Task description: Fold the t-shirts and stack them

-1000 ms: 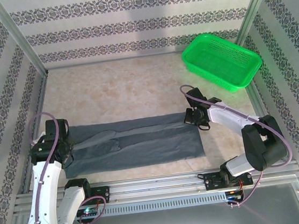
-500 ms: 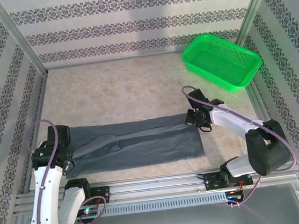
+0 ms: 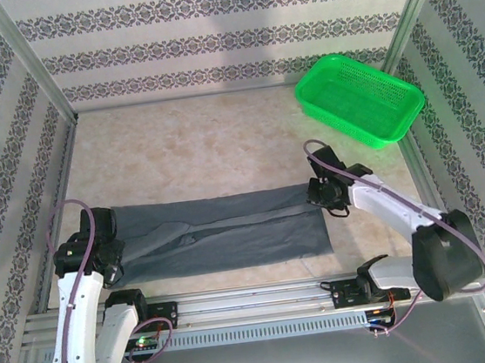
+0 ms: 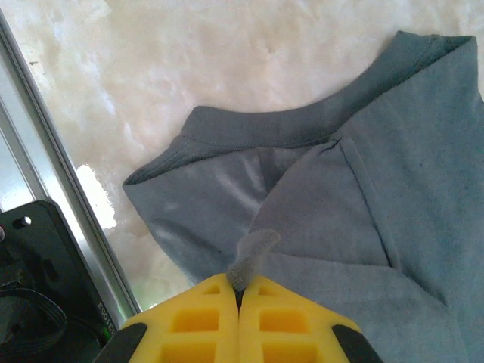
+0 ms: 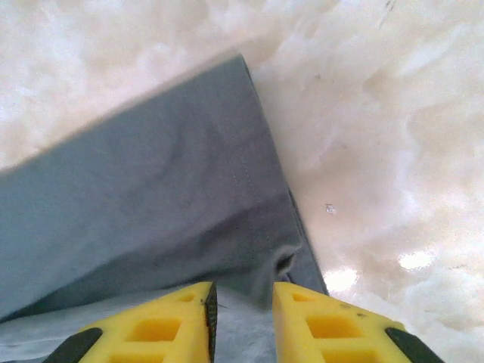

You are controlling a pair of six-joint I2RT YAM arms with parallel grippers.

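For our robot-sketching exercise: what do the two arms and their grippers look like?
Both arms have white link shells with black joints; a mauve cable loops along each. The left gripper and right gripper have yellow fingers with rectangular cut-outs and black outer edges.

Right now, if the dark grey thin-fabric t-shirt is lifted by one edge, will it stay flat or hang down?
Probably floppy: the dark slate-grey thin fabric t-shirt lies in soft folds. Likely light: a small pinch in the left claw gathers it.
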